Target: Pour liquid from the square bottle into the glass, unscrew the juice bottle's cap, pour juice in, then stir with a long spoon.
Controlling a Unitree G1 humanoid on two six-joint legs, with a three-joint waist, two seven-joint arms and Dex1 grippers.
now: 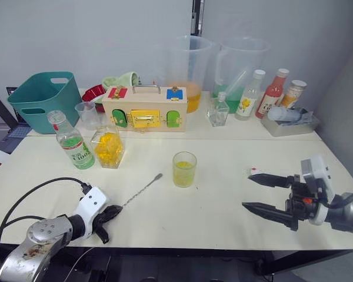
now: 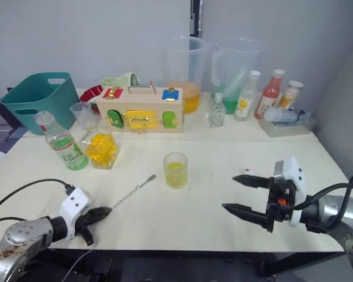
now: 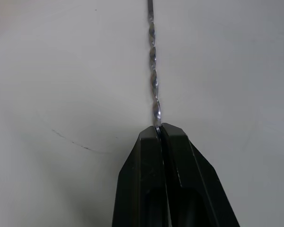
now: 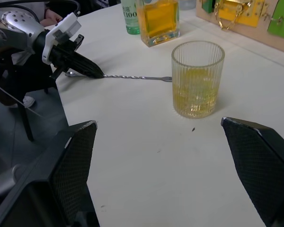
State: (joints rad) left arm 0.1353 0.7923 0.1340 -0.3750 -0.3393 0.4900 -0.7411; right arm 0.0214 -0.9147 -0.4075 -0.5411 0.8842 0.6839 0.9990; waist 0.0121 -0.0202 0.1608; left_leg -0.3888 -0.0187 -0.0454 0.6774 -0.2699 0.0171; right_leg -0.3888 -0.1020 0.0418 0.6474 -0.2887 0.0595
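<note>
Surface: cream table [image 1: 223, 158] across the middle of the frame, grey wall behind; we count a teal bin [image 1: 41, 97] at upper left and a wooden latch box [image 1: 145, 108] at upper centre.
Long spoon: long spoon [image 1: 142, 190] lies flat on the table at lower centre-left, running diagonally, its far tip near the glass but apart from it. We judge it light, stiff and thin, with a twisted stem that gives some bite yet can pivot in a pinch at the very end.
Left gripper: left gripper [image 1: 109, 214] at lower left, fingers pressed together on the near end of the spoon stem, as the left wrist view shows [image 3: 157, 130].
Hold point: we would prefer a grip slightly further up the twist, so the free length swings less when lifted.
Glass: glass [image 1: 184, 169] stands upright at centre, part-filled with yellow liquid [image 1: 183, 173]. We judge it rigid, breakable and easy to tip with a spoon; stirring should stay gentle.
Right gripper: right gripper [image 1: 266, 192] at lower right, fingers spread wide, holding nothing, well apart from the glass.
Square bottle: square bottle [image 1: 108, 147] upright at centre-left, yellow contents; we judge it heavy and slick.
Juice bottle: juice bottle [image 1: 70, 141] just beside it on the left, capless at the neck, leaning slightly.
</note>
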